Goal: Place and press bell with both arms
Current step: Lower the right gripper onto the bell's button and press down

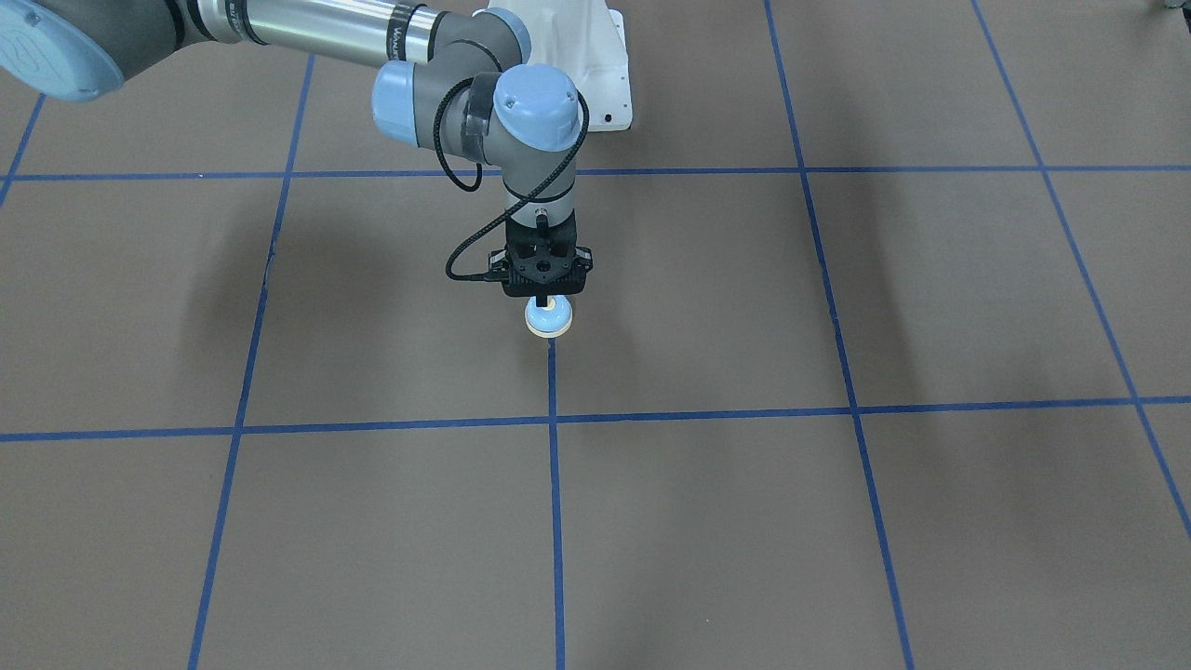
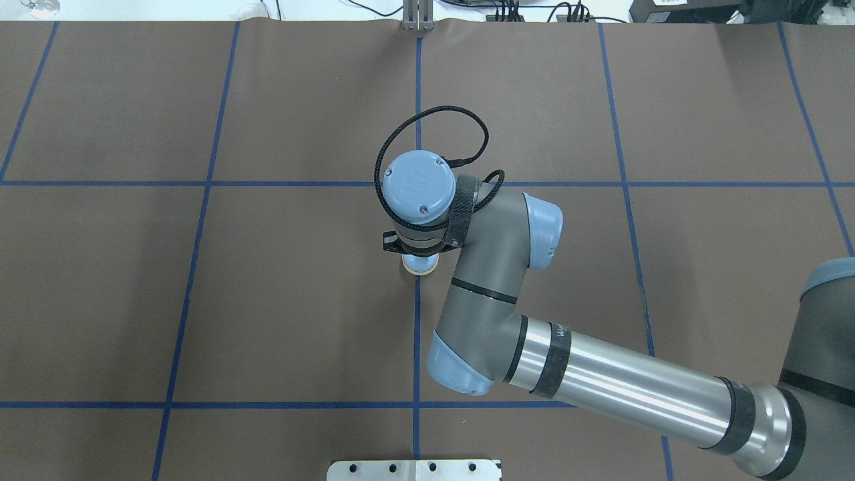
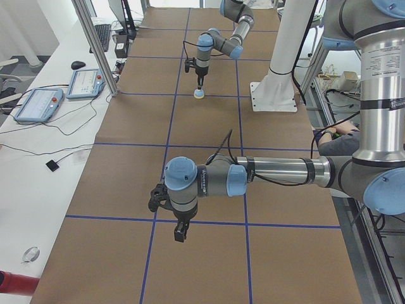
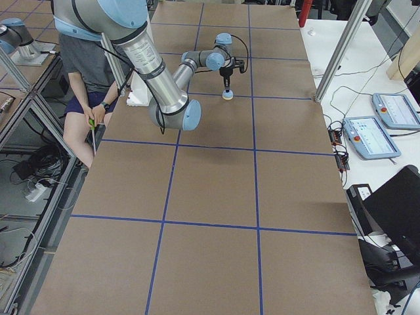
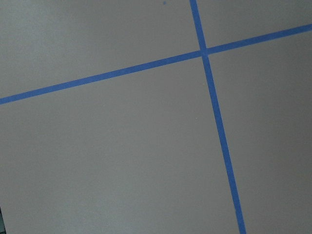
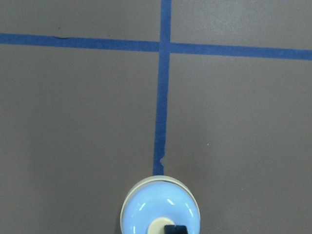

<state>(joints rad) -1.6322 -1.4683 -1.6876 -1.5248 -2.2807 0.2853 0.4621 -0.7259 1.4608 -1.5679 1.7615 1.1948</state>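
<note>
The small light-blue bell (image 1: 549, 319) with its cream base stands upright on the brown mat, on a blue tape line. My right gripper (image 1: 541, 301) points straight down over it, its fingers together, and their tip rests on the cream button. The right wrist view shows the bell (image 6: 160, 207) at the bottom edge with the black fingertip (image 6: 175, 229) on its button. The overhead view shows only part of the bell (image 2: 419, 266) under the wrist. My left gripper (image 3: 180, 233) hangs over the mat far from the bell (image 3: 199, 94); I cannot tell whether it is open or shut.
The white bolted pedestal (image 1: 600, 65) stands behind the bell. A metal plate (image 2: 414, 469) sits at the mat's near edge. A side bench holds tablets (image 3: 38, 104) and cables. A person (image 4: 92, 85) sits beside the table. The left wrist view shows only mat and tape.
</note>
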